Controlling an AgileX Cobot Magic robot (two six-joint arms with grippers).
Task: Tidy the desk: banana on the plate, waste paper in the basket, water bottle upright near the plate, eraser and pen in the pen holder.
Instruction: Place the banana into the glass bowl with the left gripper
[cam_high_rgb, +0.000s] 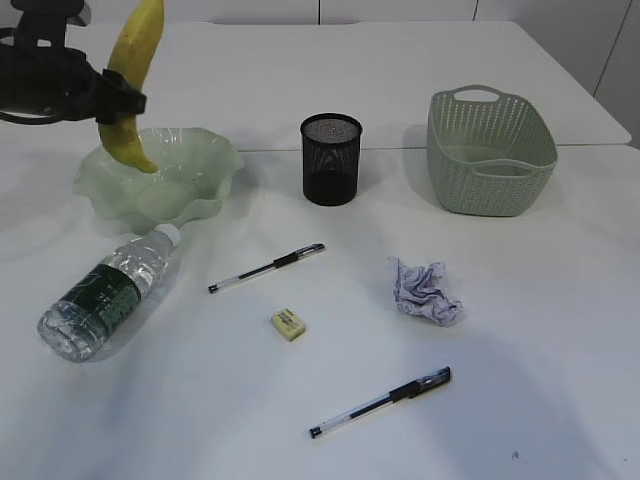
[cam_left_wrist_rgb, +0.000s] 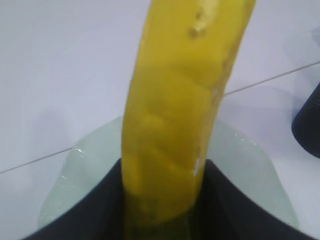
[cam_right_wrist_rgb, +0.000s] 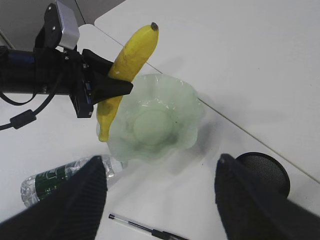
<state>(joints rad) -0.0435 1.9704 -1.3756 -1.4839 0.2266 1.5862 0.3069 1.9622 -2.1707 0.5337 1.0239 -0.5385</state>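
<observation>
My left gripper (cam_high_rgb: 122, 100) is shut on the yellow banana (cam_high_rgb: 133, 80), holding it steeply tilted over the pale green plate (cam_high_rgb: 200, 160); its lower end hangs over about the middle of the plate. Close up, the banana (cam_left_wrist_rgb: 185, 100) fills the gap between the black fingers (cam_left_wrist_rgb: 95, 205). The water bottle (cam_high_rgb: 105, 290) lies on its side in front of the plate. Two pens (cam_high_rgb: 266, 268) (cam_high_rgb: 382, 402), a yellow eraser (cam_high_rgb: 288, 323) and crumpled waste paper (cam_high_rgb: 426, 291) lie on the table. My right gripper (cam_right_wrist_rgb: 162, 172) hovers open and empty, high up and away from the plate (cam_right_wrist_rgb: 155, 125).
The black mesh pen holder (cam_high_rgb: 331, 158) stands right of the plate. The green basket (cam_high_rgb: 490, 150) sits at the back right. A seam between two tabletops (cam_high_rgb: 260, 150) runs behind the plate and the holder.
</observation>
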